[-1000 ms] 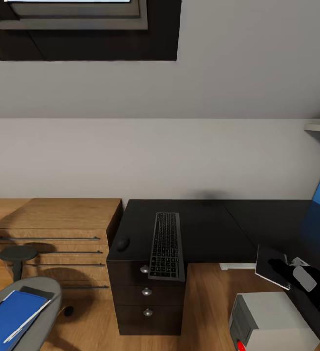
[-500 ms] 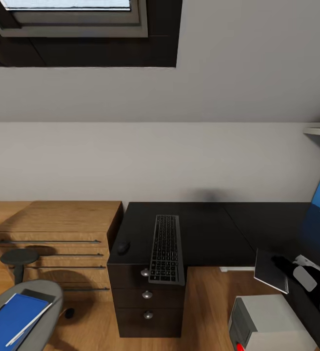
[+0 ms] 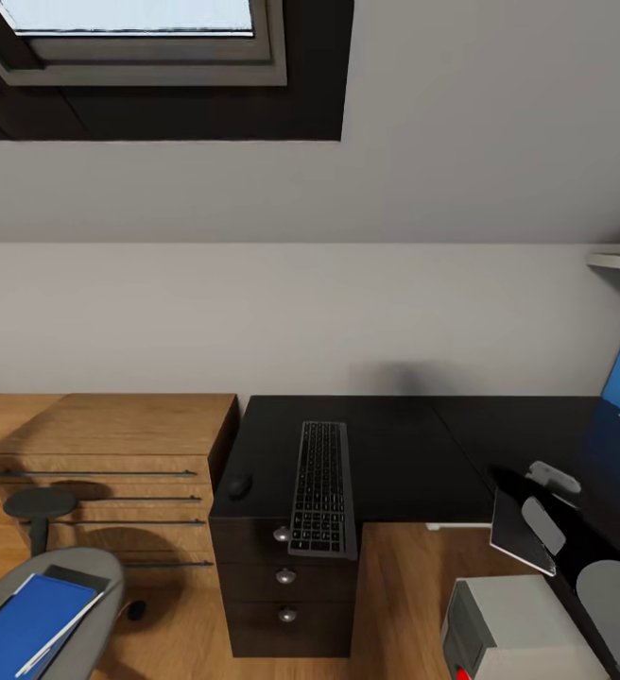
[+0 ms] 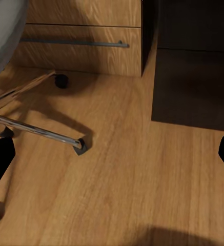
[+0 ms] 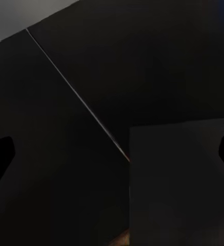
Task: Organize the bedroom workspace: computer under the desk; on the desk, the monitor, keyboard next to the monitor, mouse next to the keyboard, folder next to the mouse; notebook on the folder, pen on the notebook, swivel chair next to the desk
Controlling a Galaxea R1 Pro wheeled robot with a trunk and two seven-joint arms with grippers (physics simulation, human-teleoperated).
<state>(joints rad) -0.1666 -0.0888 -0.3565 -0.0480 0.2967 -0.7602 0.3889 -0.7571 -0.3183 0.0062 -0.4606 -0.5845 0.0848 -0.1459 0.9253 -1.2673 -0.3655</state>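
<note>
Folder [image 3: 25, 625], flat and bright blue, lies on the swivel chair [image 3: 83, 576] seat; both grippers' fingers stand spread.

Matt black desk [image 3: 386, 453], light-wood grain floor [image 4: 127, 169], chrome chair base [image 4: 35, 130].
</note>
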